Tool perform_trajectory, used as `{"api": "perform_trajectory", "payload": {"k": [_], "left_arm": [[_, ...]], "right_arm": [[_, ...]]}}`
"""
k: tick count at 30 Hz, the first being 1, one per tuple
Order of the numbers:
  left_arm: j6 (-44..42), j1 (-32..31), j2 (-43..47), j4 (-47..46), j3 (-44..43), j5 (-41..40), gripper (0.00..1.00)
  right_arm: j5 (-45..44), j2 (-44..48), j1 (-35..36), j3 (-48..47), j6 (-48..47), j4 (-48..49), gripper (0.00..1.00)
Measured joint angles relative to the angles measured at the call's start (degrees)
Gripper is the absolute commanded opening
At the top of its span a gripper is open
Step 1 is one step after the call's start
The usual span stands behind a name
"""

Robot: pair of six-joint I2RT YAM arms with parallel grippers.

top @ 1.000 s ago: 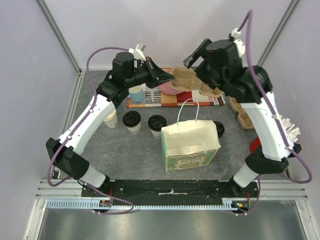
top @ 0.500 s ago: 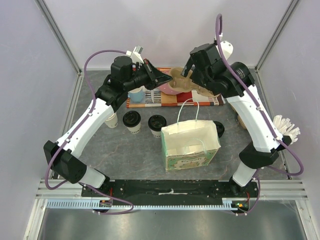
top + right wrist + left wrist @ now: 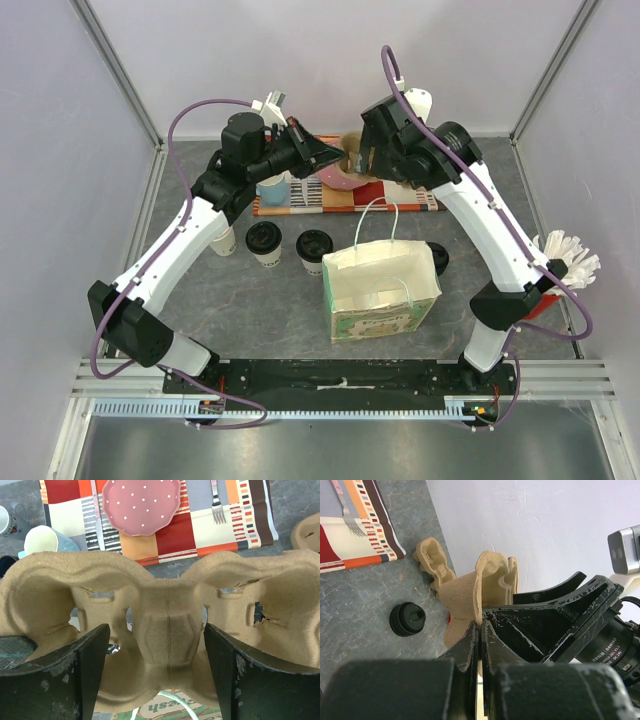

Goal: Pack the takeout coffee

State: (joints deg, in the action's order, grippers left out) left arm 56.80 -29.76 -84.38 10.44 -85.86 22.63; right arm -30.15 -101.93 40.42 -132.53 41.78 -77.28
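Observation:
Two cream paper cups with black lids (image 3: 264,241) (image 3: 314,247) stand left of an open paper bag (image 3: 380,285). A brown cardboard cup carrier (image 3: 352,157) hangs in the air at the back between both grippers. My left gripper (image 3: 333,157) is shut on the carrier's edge (image 3: 470,592), as the left wrist view (image 3: 480,626) shows. My right gripper (image 3: 372,160) is open. In the right wrist view (image 3: 155,630) its fingers stand wide on either side of the carrier's middle column (image 3: 167,625).
An unlidded cream cup (image 3: 222,238) stands at the left. A loose black lid (image 3: 437,257) lies right of the bag. A striped placemat (image 3: 345,197) holds a pink plate (image 3: 141,502), with a light blue mug (image 3: 272,187) beside it. Another carrier (image 3: 432,560) lies on the table.
My right arm has come down and turned, bringing its open gripper up to the carrier. The carrier has shifted slightly left. My left arm has barely moved.

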Motion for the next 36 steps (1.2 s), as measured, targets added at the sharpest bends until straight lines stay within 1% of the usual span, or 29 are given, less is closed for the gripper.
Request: {"api": "perform_trajectory", "payload": {"k": [1,3,4,5,11,12,15,20,22,25,28,31,33,36], "left_arm": [[0.0,0.0,0.0,-0.1,0.0,0.1,0.02],[0.0,0.0,0.0,-0.3,0.0,0.3,0.02],[0.0,0.0,0.0,-0.3,0.0,0.5,0.02],[0.0,0.0,0.0,-0.3,0.0,0.5,0.02],[-0.5,-0.6,-0.8,-0.2,0.0,1.7,0.02],[-0.7,-1.1,-1.2,-0.1,0.0,1.6,0.02],[-1.6,-4.0,-2.0,0.2,0.0,-0.1,0.02],[-1.0,-6.3,-3.0,0.7,0.0,-2.6,0.02],[-1.2,-6.3,-3.2,2.0,0.0,-2.9,0.02],[-2.4,-6.1,-3.9,4.3,-0.9,-2.7,0.02],[-3.7,-6.2,-5.1,6.1,-3.9,-1.1,0.02],[-5.4,-6.5,-6.6,7.7,-8.2,-0.8,0.02],[-6.4,-6.5,-7.7,9.3,-10.9,-1.0,0.02],[-7.9,-6.5,-9.2,10.7,-13.5,-1.3,0.02]], "right_arm": [[0.2,0.0,-0.2,0.0,-0.8,0.0,0.72],[0.2,0.0,-0.4,0.0,-2.0,0.0,0.73],[0.2,-0.1,-0.5,0.0,-2.5,0.0,0.77],[0.1,-0.1,-0.7,0.1,-2.8,0.0,0.79],[0.2,-0.1,-1.7,1.7,-4.5,0.0,0.76],[0.1,-0.2,-1.9,2.0,-4.6,0.0,0.72],[-0.7,-0.8,-2.6,2.4,-5.4,-0.9,0.66],[-1.1,-0.5,-5.6,5.3,-6.3,-1.2,0.70],[0.9,0.7,-6.7,8.0,-6.6,-0.8,0.73],[4.2,3.9,-8.1,12.4,-8.0,0.2,0.73],[7.9,7.7,-9.4,16.4,-9.1,3.1,0.71],[9.7,9.1,-10.1,16.8,-10.1,5.0,0.70],[10.6,9.4,-10.4,16.8,-10.8,6.1,0.73],[12.0,9.4,-11.4,16.8,-12.1,7.0,0.73]]}}
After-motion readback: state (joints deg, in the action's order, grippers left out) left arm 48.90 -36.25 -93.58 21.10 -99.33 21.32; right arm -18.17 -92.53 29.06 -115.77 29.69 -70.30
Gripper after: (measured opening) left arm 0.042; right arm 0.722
